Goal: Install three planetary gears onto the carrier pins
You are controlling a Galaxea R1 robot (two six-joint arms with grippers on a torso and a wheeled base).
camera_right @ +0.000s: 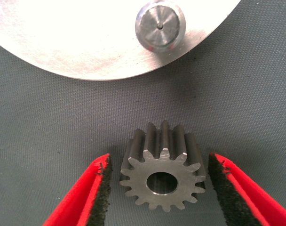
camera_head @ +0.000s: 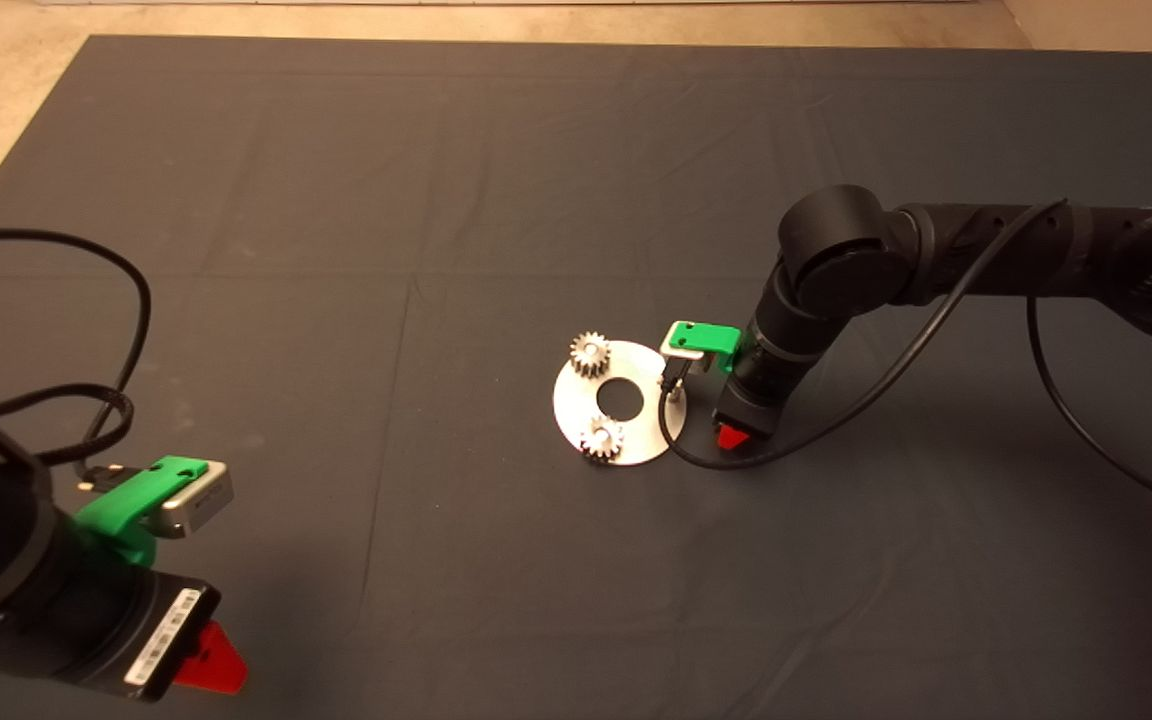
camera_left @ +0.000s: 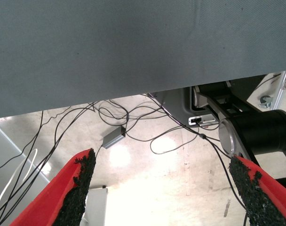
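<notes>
1. Head view: 2 small silvery-grey toothed gears, one [camera_head: 589,354] at the far side and one [camera_head: 602,438] at the near side, are seen seated on the flat round shiny metal disc [camera_head: 576,408] with the large centre hole, which lies on the dark mat [camera_head: 436,200]. The right gripper [camera_head: 733,436] is lowered just beside the disc's right rim, next to what looks to be the third, bare pin [camera_head: 674,392]. The third gear is hidden under the arm here. The step in hand is judged to be the pick-up of the last of 3 gears.

2. Left wrist view: the left gripper [camera_left: 164,190], parked at the mat's near left corner, is shown with its red fingers [camera_left: 72,188] wide apart and nothing between them; cables and pale floor are seen beyond the mat's edge.

3. Right wrist view: the third gear [camera_right: 164,169] is seen lying flat on the mat, bore upward, apart from the disc, between the black pads [camera_right: 101,190], which stand open with a gap on each side. Its teeth look crisp, its bore round and dark. The short silvery pin [camera_right: 160,24] stands uncovered near the disc's rim. Next, closing on the teeth, a lift, and bore-to-pin alignment are judged necessary.
</notes>
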